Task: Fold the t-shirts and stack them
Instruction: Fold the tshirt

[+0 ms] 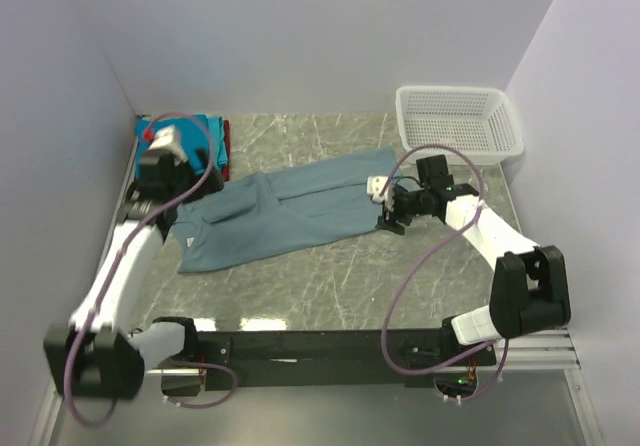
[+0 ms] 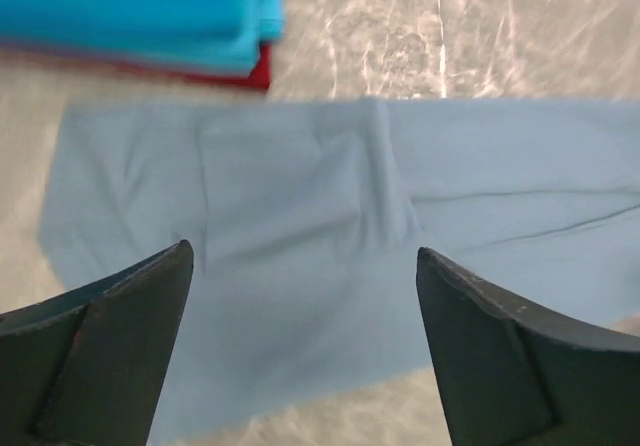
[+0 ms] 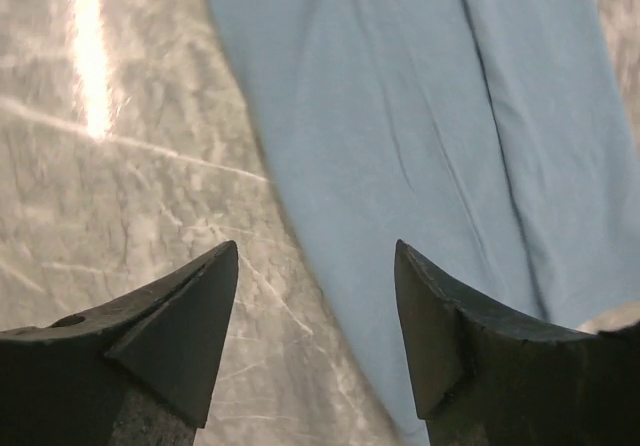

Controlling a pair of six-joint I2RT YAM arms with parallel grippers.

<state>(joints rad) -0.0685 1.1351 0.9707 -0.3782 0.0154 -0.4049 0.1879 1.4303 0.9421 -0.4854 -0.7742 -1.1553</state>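
The large dusty grey-blue t-shirt [image 1: 290,214] lies folded lengthwise on the marble table, running from front left to back right. It fills much of the left wrist view [image 2: 330,226] and the right wrist view [image 3: 430,116]. A stack of folded bright blue, teal and red tees [image 1: 200,144] sits at the back left, seen also in the left wrist view [image 2: 150,16]. My left gripper [image 1: 172,171] is open above the shirt's left end [image 2: 305,256]. My right gripper [image 1: 385,211] is open over the shirt's right edge [image 3: 315,251]. Both are empty.
A white plastic mesh basket [image 1: 460,121] stands at the back right corner. Walls close in the table on the left, back and right. Bare marble [image 1: 330,276] lies in front of the shirt.
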